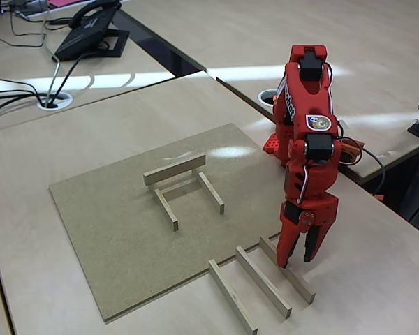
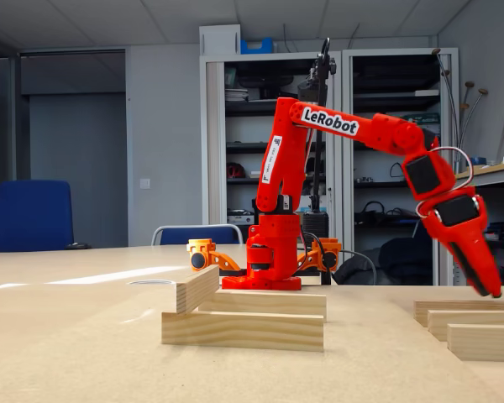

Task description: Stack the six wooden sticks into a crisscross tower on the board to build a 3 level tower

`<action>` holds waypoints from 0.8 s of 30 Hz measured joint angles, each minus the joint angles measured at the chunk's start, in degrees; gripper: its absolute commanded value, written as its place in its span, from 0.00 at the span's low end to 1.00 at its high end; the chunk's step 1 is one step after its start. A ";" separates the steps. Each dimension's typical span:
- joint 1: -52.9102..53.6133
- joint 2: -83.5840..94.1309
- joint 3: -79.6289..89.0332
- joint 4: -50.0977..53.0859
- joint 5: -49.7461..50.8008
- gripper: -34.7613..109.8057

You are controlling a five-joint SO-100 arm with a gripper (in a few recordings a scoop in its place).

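On the brownish board [image 1: 119, 237], two pale wooden sticks [image 1: 211, 192] lie parallel, and a third stick [image 1: 174, 169] rests across their far ends as the start of the tower [image 2: 244, 329]. Three more sticks lie side by side on the table off the board's near right corner [image 1: 264, 282], also seen at the right edge of a fixed view [image 2: 485, 342]. My red gripper [image 1: 296, 262] points down over the rightmost of these sticks [image 1: 298, 285]. Its tips hang just above that stick [image 2: 462, 306]. The fingers are apart, open, with nothing held between them.
The arm's base [image 1: 279, 146] stands just past the board's far right corner, near a table seam and the desk edge on the right. A desk phone [image 1: 91, 31] and cables lie far back left, by a cable hole [image 1: 56, 101].
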 measured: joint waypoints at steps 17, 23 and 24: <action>2.29 -2.55 1.32 -4.31 0.00 0.38; 2.37 -5.01 1.32 -6.33 1.85 0.36; 2.37 -5.80 1.32 -6.42 2.81 0.34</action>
